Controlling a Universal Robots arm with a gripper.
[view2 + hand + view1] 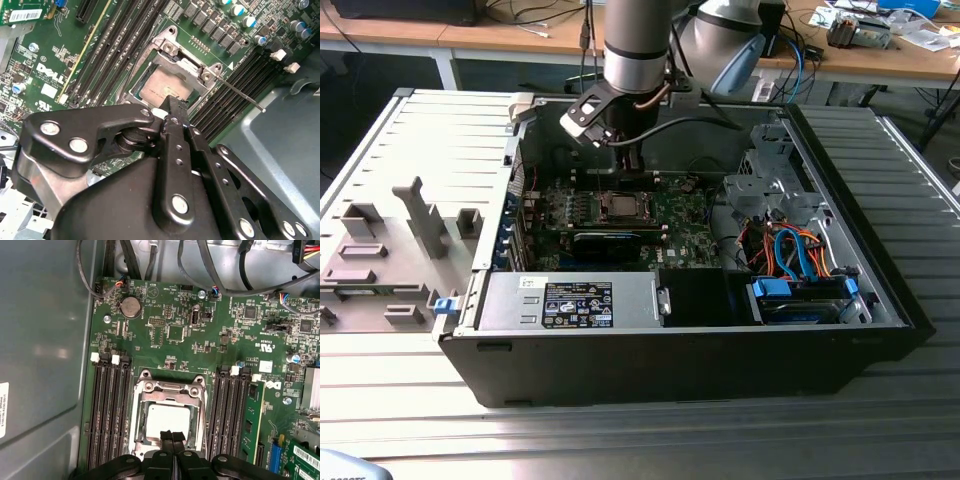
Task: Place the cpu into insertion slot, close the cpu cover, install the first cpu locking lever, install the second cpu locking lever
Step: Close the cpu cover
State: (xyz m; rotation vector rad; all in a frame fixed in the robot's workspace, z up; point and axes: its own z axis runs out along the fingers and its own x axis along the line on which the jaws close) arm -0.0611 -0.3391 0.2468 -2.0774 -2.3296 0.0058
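Note:
The cpu lies flat in the insertion slot on the green motherboard, its silver top showing through the window of the cpu cover. The cover lies down over the chip. In the second wrist view the cpu sits under the cover frame, and a thin metal locking lever sticks out sideways from the socket corner. My gripper is shut, its tips together just over the chip's near edge with nothing seen between them. In the exterior view the gripper hangs right above the socket.
Long black memory slots flank the socket on both sides. Cables run along the board's far edge, near the grey case wall. A power supply and a drive bay with blue and orange cables fill the front of the open case.

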